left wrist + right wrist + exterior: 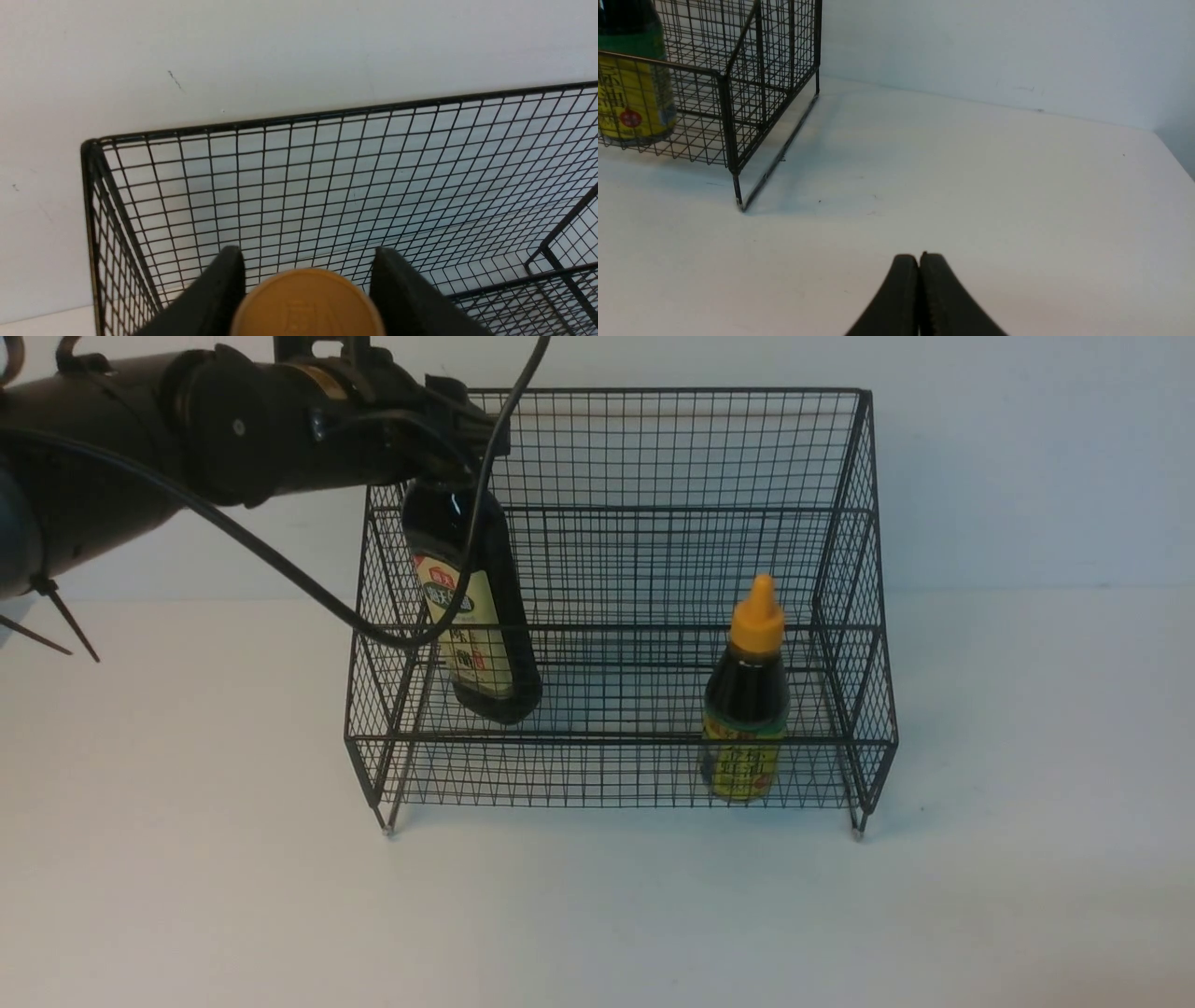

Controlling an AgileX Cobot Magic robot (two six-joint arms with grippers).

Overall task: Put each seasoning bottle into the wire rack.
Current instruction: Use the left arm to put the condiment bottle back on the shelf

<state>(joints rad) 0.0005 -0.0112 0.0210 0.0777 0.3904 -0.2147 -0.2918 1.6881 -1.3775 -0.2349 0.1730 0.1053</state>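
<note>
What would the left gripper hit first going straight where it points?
Likely the back wall of the black wire-mesh rack, past the gold-brown-capped tall dark bottle the left gripper holds; depth unclear.

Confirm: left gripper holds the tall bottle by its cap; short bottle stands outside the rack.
Not quite. The short bottle stands inside the rack, on its lower tier; the front view shows it. The left gripper does hold the tall bottle by its cap.

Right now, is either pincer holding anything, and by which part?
The left pincer holds the tall bottle by its gold-brown cap, one finger on either side. The right pincer is shut on nothing.
</note>
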